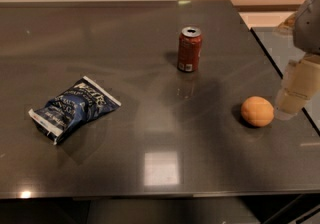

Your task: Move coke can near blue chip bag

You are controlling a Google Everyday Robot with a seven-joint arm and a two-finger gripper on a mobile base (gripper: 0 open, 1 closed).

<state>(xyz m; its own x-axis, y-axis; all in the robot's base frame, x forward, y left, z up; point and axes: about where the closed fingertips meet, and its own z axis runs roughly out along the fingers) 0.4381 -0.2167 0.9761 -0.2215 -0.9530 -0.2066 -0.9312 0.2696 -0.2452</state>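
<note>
A coke can (189,49) stands upright toward the far side of a dark glossy table (150,168), its contents out of sight. A blue chip bag (74,108) lies flat at the near left, well apart from the can. The robot's gripper (292,95) hangs at the table's right edge, higher than an orange (257,111), holding neither can nor bag. It is open.

Hand (288,107) well above the table at far right
</note>
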